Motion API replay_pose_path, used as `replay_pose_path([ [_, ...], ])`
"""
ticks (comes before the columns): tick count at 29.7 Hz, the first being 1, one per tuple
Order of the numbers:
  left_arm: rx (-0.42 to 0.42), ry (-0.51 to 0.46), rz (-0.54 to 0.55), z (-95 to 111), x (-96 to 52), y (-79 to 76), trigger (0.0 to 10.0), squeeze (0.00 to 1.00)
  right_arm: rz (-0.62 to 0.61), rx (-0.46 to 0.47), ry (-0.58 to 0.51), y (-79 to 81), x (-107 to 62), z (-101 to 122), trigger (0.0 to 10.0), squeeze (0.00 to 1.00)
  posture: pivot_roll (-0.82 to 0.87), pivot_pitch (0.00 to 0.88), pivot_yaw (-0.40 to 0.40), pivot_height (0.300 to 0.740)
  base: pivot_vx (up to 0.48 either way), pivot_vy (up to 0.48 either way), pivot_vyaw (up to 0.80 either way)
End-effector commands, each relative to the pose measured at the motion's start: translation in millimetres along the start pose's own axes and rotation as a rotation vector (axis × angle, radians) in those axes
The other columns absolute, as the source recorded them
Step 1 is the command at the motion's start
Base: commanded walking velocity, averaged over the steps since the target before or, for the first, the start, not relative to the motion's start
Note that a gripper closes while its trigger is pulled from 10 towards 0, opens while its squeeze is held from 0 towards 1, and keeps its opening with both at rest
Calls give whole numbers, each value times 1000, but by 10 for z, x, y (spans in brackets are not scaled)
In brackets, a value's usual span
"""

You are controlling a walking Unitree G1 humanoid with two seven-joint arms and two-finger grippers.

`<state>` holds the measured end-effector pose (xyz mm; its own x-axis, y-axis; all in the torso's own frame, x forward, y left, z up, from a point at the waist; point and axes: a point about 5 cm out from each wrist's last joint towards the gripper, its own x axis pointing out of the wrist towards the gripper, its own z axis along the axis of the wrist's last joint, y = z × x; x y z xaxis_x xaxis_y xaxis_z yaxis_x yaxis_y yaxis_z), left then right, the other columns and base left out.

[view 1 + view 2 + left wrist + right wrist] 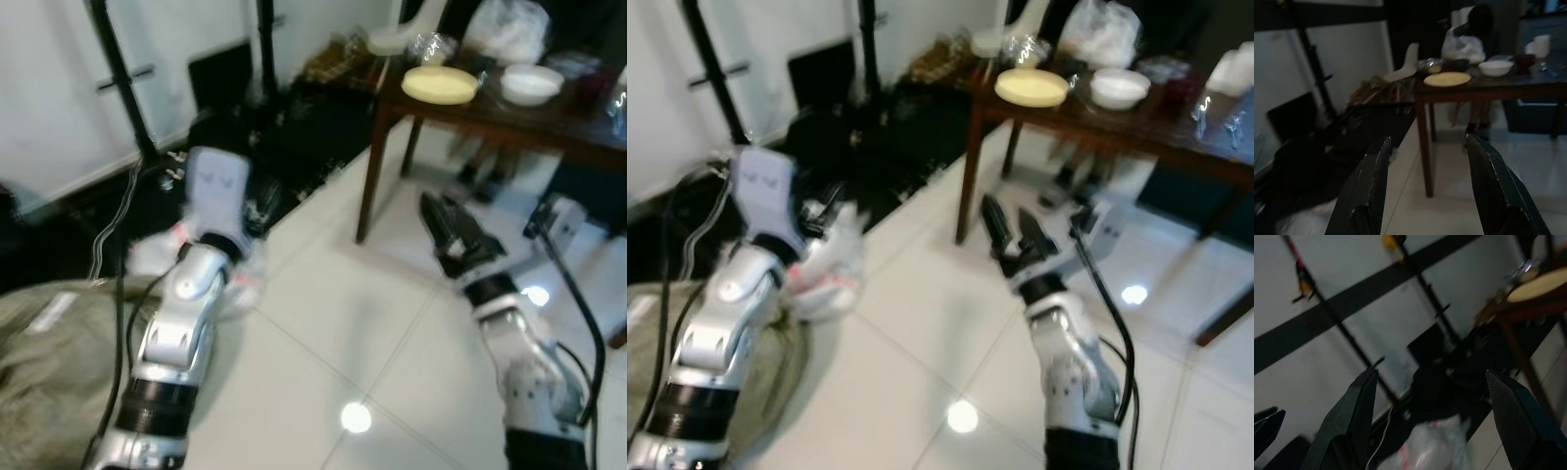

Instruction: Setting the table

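Far right on the dark table (pixel 509 116) sit a yellow plate (pixel 440 84) & white bowl (pixel 531 82), prob awaiting setting. Left gripper (pixel 1427 188) & right gripper (pixel 1432 418) both empty, fingers apart, raised in front w/ nothing to grab yet.

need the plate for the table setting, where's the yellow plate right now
The yellow plate sits near the corner of the dark wooden table, ahead and to the robot's right, just left of the white bowl.

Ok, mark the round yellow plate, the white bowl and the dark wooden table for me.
Round yellow plate (pixel 440 84), left eye view, centre of its top.
White bowl (pixel 532 83), left eye view, middle of the bowl.
Dark wooden table (pixel 370 181), left eye view, its near corner leg.
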<state>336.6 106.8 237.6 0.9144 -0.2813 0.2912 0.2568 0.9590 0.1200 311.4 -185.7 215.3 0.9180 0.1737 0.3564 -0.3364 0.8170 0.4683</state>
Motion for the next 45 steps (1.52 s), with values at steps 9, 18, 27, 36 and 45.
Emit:
replay_pose_path([
  [9, -3, 11, 14, -41, -16, 47, 10000, 0, 7, 21, 18, 32, -2, -65, 10000, 0, -69, 0, 108, 740, 480, 0, -738],
  [18, -7, 8, 6, -39, -6, 23, 10000, 0, 4, 21, 17, 30, -9, -63, 10000, 0, -71, 0, 109, 740, 480, 0, -738],
  [27, -13, 2, -3, -29, 13, -9, 10000, 0, 1, 20, 16, 24, -17, -56, 10000, 0, -76, 0, 111, 740, 480, 0, -740],
  [36, -16, 0, -12, -29, 24, -33, 10000, 0, -3, 20, 13, 18, -24, -54, 10000, 0, -77, 0, 112, 740, 480, 0, -742],
  [45, -19, -4, -21, -21, 45, -53, 10000, 0, -7, 18, 9, 8, -27, -48, 10000, 0, -82, 0, 119, 740, 480, 0, -743],
])
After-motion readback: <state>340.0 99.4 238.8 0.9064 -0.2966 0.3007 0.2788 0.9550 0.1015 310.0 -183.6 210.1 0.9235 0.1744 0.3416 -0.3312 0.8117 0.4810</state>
